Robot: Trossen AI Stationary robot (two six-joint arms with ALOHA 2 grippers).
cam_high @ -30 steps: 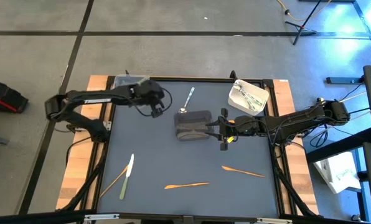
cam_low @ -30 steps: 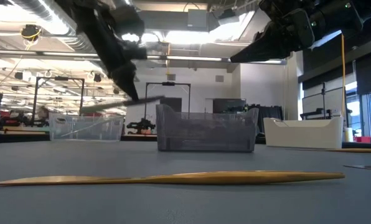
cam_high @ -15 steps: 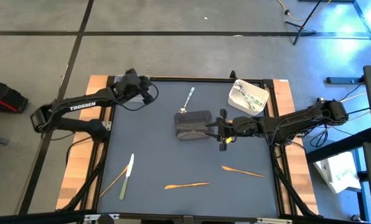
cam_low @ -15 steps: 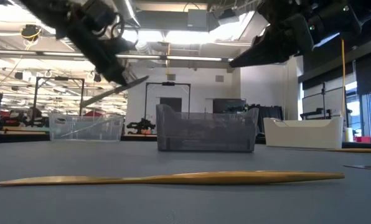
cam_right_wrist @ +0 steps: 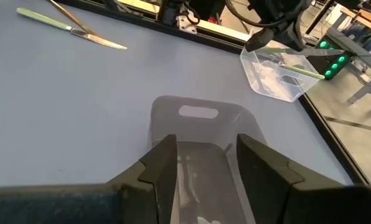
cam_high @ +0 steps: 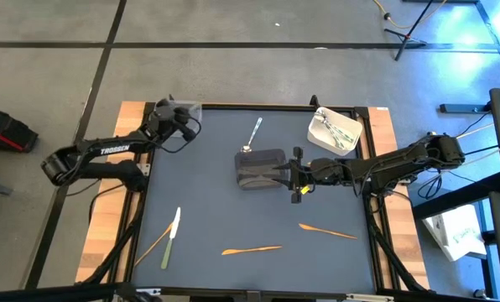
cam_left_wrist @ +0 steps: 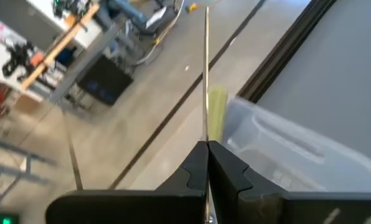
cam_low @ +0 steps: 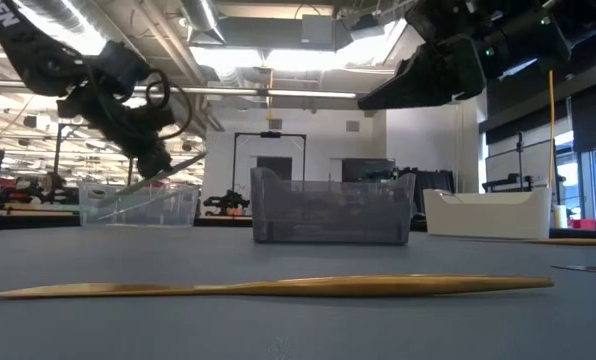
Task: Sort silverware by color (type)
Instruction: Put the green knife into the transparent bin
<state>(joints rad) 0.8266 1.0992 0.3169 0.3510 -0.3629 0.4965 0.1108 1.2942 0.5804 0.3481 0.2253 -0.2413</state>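
Note:
My left gripper (cam_high: 181, 112) is over the clear container (cam_high: 171, 107) at the table's far left corner, shut on a slim utensil (cam_left_wrist: 206, 74) that shows edge-on, its colour not plain. An olive-green utensil (cam_right_wrist: 297, 70) lies in that container with one end over the rim. My right gripper (cam_high: 291, 176) stands open above the right end of the dark grey container (cam_high: 258, 168), touching nothing. A silver spoon (cam_high: 255, 130) lies on the mat behind it. Two orange pieces (cam_high: 250, 249) (cam_high: 327, 231) and a green-handled knife (cam_high: 170, 238) lie near the front. My left gripper pinches the slim utensil near its middle between its two fingers. The utensil runs across the fingers and sticks out on both sides of them. The fingers slant down. The utensil (cam_low: 170, 170) hangs tilted, clear of the table, one end low at the clear container.
A white container (cam_high: 335, 127) with several shiny pieces stands at the far right. A thin orange piece (cam_high: 152, 246) lies beside the green-handled knife. The dark mat just in front of the dark grey container is bare. Room clutter shows beyond the far edge.
My left gripper has swung from near the table's middle toward the far left corner and gone down over the clear container, still shut on the utensil. It has tipped, and one end of the utensil has sunk toward the container.

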